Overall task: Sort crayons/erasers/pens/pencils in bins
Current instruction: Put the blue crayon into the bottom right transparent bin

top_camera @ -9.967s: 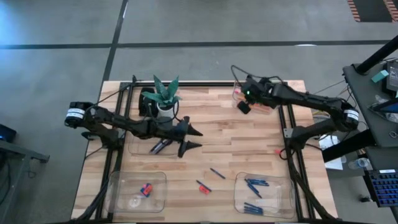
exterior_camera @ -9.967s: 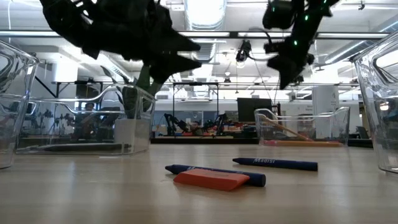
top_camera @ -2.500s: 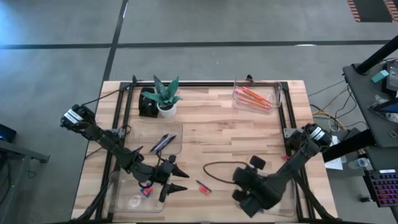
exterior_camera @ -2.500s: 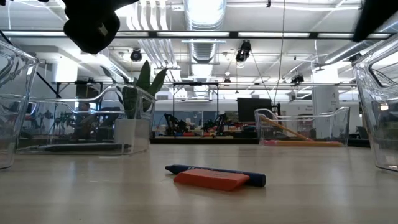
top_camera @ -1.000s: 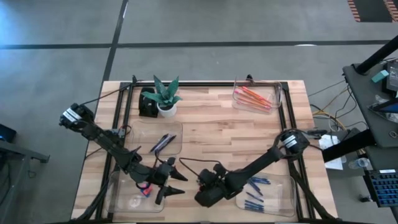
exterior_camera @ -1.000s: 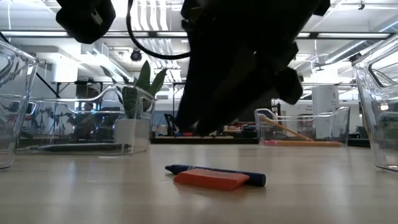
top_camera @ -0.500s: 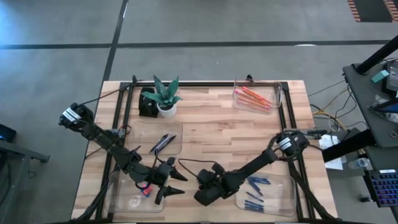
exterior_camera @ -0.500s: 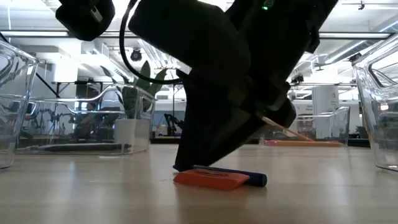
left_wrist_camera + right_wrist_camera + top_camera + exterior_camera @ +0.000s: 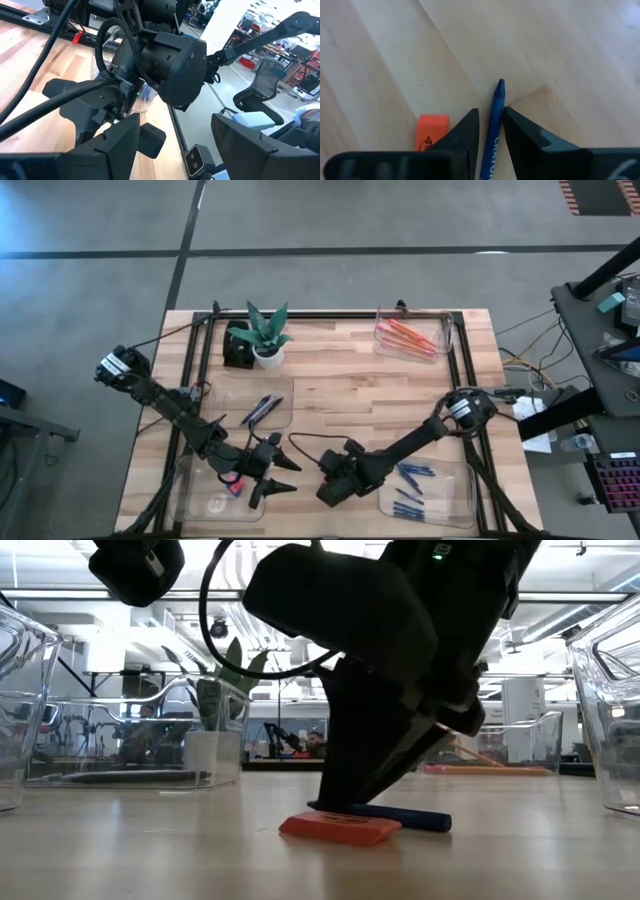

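Since a second ago, the right gripper [image 9: 490, 131] has come down onto the blue crayon [image 9: 493, 120] at the table's 6 o'clock edge, fingers closing around it, and nudged it off the orange eraser [image 9: 340, 827] lying just beside. At 8 o'clock, the left gripper [image 9: 282, 475] hovers spread apart just right of the eraser bin [image 9: 190, 490]. Pencils [image 9: 405, 335] lie in the 1 o'clock bin.

Tabletop [image 9: 340, 395]: light wood, plank-striped. Arms and right gripper [image 9: 490, 131]: black. Crayon [image 9: 493, 125] between fingers: blue, lighter lettering. Eraser [image 9: 431, 131] beside it: orange, black print. Bins [image 9: 440, 350]: clear plastic. Pencils [image 9: 405, 336]: orange and red. Bin near right arm: blue sticks [image 9: 410, 474]. Plant [image 9: 266, 328]: green leaves; pot apparently white and black.
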